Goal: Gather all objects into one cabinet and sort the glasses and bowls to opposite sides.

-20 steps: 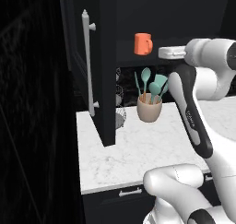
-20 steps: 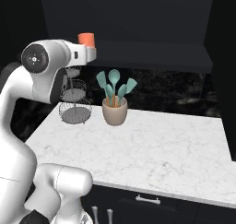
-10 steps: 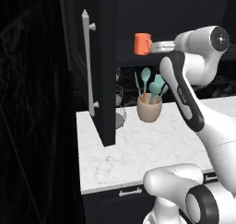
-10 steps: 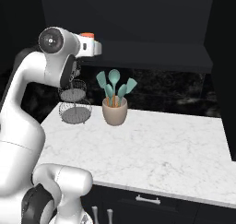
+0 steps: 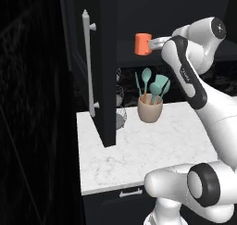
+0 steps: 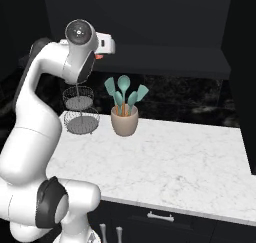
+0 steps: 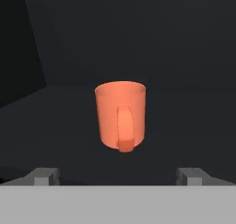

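You see the orange-red cup point(image 7: 120, 120) standing upright on the dark shelf point(image 7: 55, 126) inside the cabinet point(image 5: 109, 57), its handle turned straight toward you in the hand view. It is plain and opaque, a short cylinder with the rim up. From the left base view the cup point(image 5: 141, 44) sits just past the open door point(image 5: 106, 80), whose long silver bar handle point(image 5: 88, 62) runs vertically.
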